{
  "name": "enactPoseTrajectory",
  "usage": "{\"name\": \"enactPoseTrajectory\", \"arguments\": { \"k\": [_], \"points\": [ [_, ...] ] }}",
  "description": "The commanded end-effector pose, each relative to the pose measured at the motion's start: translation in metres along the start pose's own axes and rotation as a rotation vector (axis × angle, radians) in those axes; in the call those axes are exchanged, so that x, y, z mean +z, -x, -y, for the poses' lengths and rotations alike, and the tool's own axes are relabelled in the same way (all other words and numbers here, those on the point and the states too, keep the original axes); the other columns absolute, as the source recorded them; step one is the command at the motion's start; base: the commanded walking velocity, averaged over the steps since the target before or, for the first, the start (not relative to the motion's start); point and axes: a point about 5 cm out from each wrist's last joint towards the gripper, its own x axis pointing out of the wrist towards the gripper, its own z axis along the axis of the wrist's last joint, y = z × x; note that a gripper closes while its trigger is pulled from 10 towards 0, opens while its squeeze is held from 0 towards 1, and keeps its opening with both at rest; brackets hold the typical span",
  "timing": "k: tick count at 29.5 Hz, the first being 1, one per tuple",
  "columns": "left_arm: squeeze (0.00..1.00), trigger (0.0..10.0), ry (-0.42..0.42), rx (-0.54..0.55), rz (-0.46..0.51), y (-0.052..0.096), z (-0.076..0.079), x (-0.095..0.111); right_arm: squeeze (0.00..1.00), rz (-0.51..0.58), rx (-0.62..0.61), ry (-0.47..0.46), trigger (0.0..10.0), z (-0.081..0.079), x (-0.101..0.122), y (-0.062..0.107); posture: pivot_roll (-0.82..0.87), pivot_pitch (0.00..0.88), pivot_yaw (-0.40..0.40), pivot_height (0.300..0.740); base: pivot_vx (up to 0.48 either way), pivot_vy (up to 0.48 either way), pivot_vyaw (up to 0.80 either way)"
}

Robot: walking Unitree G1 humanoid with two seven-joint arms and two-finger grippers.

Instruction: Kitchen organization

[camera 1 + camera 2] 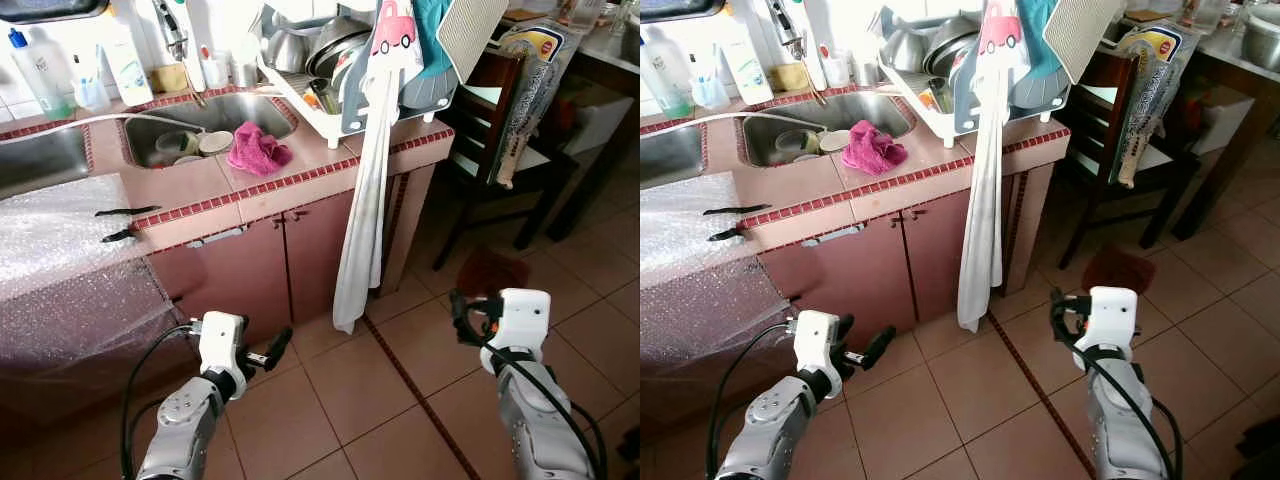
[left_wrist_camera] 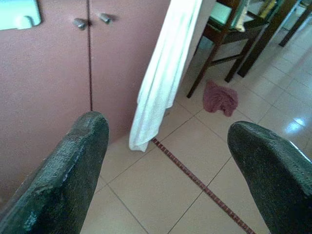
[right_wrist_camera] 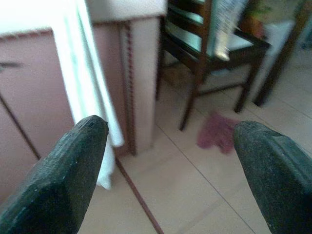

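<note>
Here both arms are low over the floor tiles. The right gripper (image 3: 165,170) has its fingers spread wide, holding nothing; likewise the left gripper (image 2: 165,170). Ahead of the right gripper lies a crumpled maroon cloth (image 1: 492,271), beside the dark chair (image 1: 497,140); the right arm is judged nearer. No clear long axis. Farther off, a pink rag (image 1: 258,148) sits on the counter (image 1: 300,180).

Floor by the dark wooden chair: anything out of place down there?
Yes. A crumpled dark red cloth lies on the tiled floor beside the dark wooden chair, as if dropped. A similar pink cloth sits on the counter by the sink.
</note>
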Motion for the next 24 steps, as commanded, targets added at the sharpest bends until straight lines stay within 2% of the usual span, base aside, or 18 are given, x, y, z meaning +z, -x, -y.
{"name": "enactPoseTrajectory", "arguments": {
  "k": [1,4,8,11,12,13,14,17,18,19,20,21,24],
  "points": [
    [0.0,10.0,-0.004,0.007,0.013,-0.003,0.001,0.005,0.0,0.001,0.0,0.004,10.0,0.002,0.0,0.001,-0.05,0.0,0.018,0.74,0.0,0.0,-0.71],
    [0.0,10.0,0.025,0.002,0.031,-0.003,0.002,0.011,0.0,0.003,0.007,0.003,10.0,0.004,0.001,0.0,-0.05,0.0,0.004,0.74,0.0,0.0,-0.35],
    [0.0,10.0,-0.117,0.056,0.029,0.0,0.0,0.017,0.0,0.001,0.023,0.015,10.0,0.004,0.006,-0.003,-0.03,0.0,-0.021,0.74,0.0,0.0,0.0],
    [0.0,10.0,-0.111,0.034,0.062,0.007,0.002,0.023,0.0,0.01,0.046,0.005,10.0,0.002,0.009,0.002,-0.03,0.0,-0.025,0.74,0.0,0.0,0.0],
    [0.0,10.0,-0.164,0.031,0.071,0.015,0.001,0.026,0.0,0.017,0.094,0.035,10.0,0.0,0.01,0.01,-0.03,0.0,-0.022,0.74,0.0,0.0,0.0],
    [0.0,10.0,-0.164,0.031,0.071,0.015,0.001,0.026,0.0,0.017,0.094,0.035,10.0,0.0,0.01,0.01,-0.03,0.0,-0.022,0.74,0.0,0.0,0.0],
    [0.0,10.0,-0.186,0.006,0.105,0.023,0.004,0.032,0.0,0.011,0.117,0.066,10.0,0.001,0.008,0.017,-0.03,0.0,-0.018,0.74,0.0,0.0,0.0],
    [0.0,10.0,-0.122,-0.064,0.149,0.034,0.01,0.038,0.0,-0.027,0.113,0.097,10.0,0.009,0.0,0.028,-0.02,0.0,-0.014,0.74,0.0,0.0,0.0],
    [0.0,10.0,-0.118,-0.058,0.152,0.038,0.008,0.04,0.0,-0.023,0.113,0.112,10.0,0.013,0.0,0.035,-0.02,0.0,-0.011,0.74,0.0,0.0,0.0],
    [0.0,10.0,-0.118,-0.058,0.152,0.038,0.008,0.04,0.0,-0.023,0.113,0.112,10.0,0.013,0.0,0.035,-0.02,0.0,-0.011,0.74,0.0,0.0,0.0],
    [0.0,10.0,-0.155,0.019,0.168,0.043,0.002,0.045,0.0,0.017,0.092,0.159,10.0,0.018,0.007,0.042,-0.01,0.0,-0.006,0.74,0.0,0.0,0.0],
    [0.0,10.0,-0.183,0.075,0.191,0.046,-0.002,0.049,0.0,0.03,0.082,0.166,10.0,0.02,0.01,0.045,0.0,0.0,-0.003,0.74,0.0,0.0,0.0],
    [0.0,10.0,-0.17,0.115,0.214,0.051,-0.005,0.055,0.0,0.036,0.019,0.141,10.0,0.026,0.018,0.051,-0.01,0.0,0.005,0.74,0.0,0.0,0.0]
  ]
}}
